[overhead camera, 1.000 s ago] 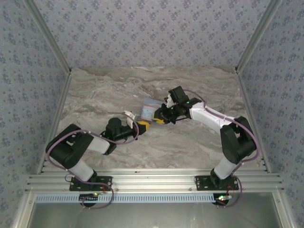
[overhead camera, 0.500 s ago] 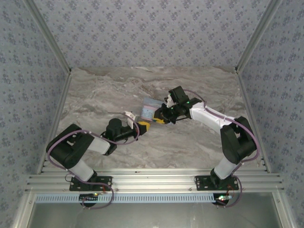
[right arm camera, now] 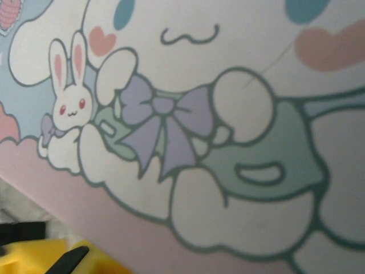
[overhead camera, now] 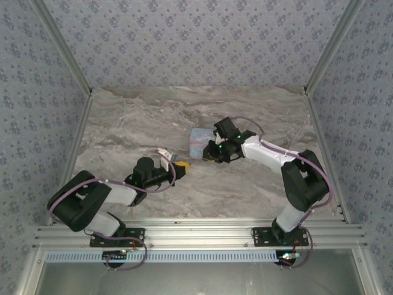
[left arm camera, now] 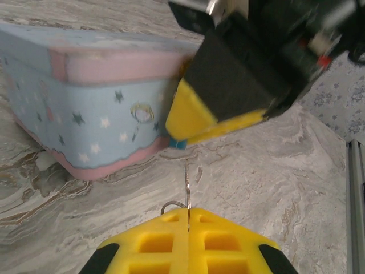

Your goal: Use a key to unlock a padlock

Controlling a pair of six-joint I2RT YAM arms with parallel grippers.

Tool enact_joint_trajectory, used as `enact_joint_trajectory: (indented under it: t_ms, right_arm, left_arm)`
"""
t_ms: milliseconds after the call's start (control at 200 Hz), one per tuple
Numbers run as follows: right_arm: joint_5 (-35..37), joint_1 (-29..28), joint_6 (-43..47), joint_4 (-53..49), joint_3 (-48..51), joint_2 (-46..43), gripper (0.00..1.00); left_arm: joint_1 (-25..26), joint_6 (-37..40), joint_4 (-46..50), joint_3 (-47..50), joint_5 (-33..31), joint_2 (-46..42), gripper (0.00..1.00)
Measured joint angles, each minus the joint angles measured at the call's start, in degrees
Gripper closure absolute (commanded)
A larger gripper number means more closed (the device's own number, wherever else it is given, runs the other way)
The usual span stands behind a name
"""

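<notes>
left tool (left arm camera: 188, 212): pinched shut on thin silver key (left arm camera: 187, 185)
right tool (left arm camera: 182, 136): clamps tiny blue padlock (left arm camera: 178, 144)
tin (left arm camera: 97, 125): pale-blue, rectangular, upper left

Left end effector (left arm camera: 188, 212) clamps key (left arm camera: 186, 185) near tin (left arm camera: 97, 125).

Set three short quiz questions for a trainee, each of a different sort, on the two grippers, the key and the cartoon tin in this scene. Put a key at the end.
1. True or false: the left gripper is shut on a thin metal key that sticks out from its fingertips.
2. Which thing lies right next to the right gripper? A) a pale-blue tin B) a glass bowl C) a red cup
3. Short answer: in the left wrist view, what colour is the small bit of padlock peeking from under the right gripper's yellow finger?

Key: 1 true; 2 A; 3 blue.
</notes>
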State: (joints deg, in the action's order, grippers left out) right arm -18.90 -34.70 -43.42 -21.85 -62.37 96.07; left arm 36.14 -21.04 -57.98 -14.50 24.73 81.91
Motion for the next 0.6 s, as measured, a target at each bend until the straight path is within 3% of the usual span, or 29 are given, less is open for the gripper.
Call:
enact_joint_trajectory:
  t_ms: [70,200,285,425,600]
  right_arm:
    - [2.8,-1.4,0.7,1.5,1.6,1.2,0.9]
    - [5.9,-2.8,0.9,4.7,4.6,3.0,0.61]
    - [7.0,-3.3,1.3,7.0,5.9,2.6,0.5]
    - [8.2,-4.1,0.9,9.0,8.3,-2.2,0.44]
    - [8.5,-6.0,1.0,11.3,11.2,-16.7,0.41]
  left_arm:
    - [0.0,0.2,3.4,0.1,-0.4,-3.0,1.0]
    - [0.0,0.2,10.7,0.1,-0.8,-9.0,1.0]
    - [0.0,0.2,17.0,-0.2,-0.8,-13.1,1.0]
    - [-0.5,-0.1,28.0,-2.2,-0.2,-19.8,1.0]
    - [-3.1,-2.8,37.0,-5.2,3.5,-27.5,1.0]
